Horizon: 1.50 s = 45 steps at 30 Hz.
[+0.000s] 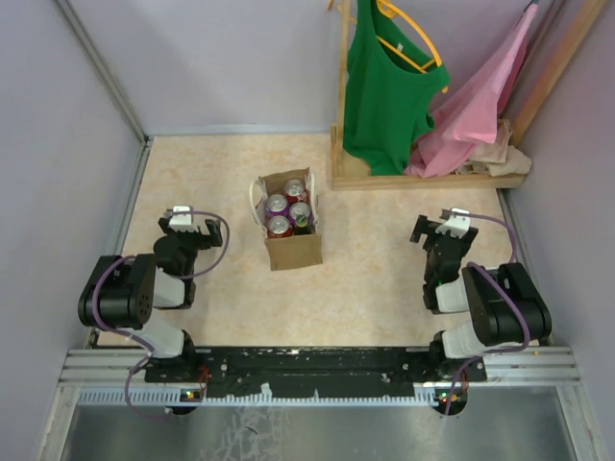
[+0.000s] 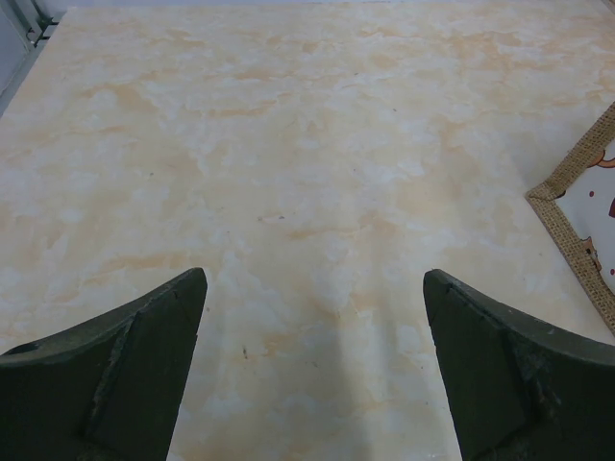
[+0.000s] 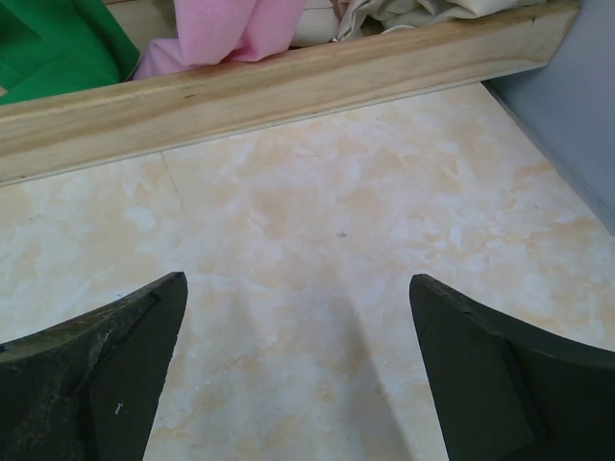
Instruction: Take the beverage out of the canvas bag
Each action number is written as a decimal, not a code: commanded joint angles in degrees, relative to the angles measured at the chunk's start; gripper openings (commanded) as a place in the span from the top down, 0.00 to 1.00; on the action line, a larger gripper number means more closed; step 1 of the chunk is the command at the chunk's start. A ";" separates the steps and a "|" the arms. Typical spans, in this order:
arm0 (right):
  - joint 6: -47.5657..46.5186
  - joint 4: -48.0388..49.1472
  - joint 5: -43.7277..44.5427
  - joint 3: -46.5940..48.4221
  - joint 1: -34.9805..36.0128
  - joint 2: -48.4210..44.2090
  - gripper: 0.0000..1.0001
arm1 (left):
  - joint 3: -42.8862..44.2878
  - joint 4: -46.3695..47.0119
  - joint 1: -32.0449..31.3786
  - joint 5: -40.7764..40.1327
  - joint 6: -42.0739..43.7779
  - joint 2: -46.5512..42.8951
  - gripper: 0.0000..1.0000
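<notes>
The tan-brown canvas bag (image 1: 291,245) stands upright in the middle of the table with white loop handles. Several beverage cans (image 1: 288,211) stand inside it, their tops showing. A corner of the bag (image 2: 577,226) shows at the right edge of the left wrist view. My left gripper (image 1: 189,230) is open and empty, left of the bag, and well apart from it. My right gripper (image 1: 440,229) is open and empty, right of the bag. In both wrist views the fingers (image 2: 125,375) (image 3: 106,370) stand wide apart over bare table.
A wooden clothes rack (image 1: 423,178) stands at the back right with a green top (image 1: 384,86) and pink cloth (image 1: 480,106) on it. Its base rail (image 3: 288,86) crosses the right wrist view. Grey walls (image 1: 58,144) enclose the table.
</notes>
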 commanded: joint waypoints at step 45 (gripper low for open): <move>1.91 -69.17 -3.90 55.58 36.11 -15.29 0.17 | 0.60 0.48 0.04 0.79 0.31 0.40 0.00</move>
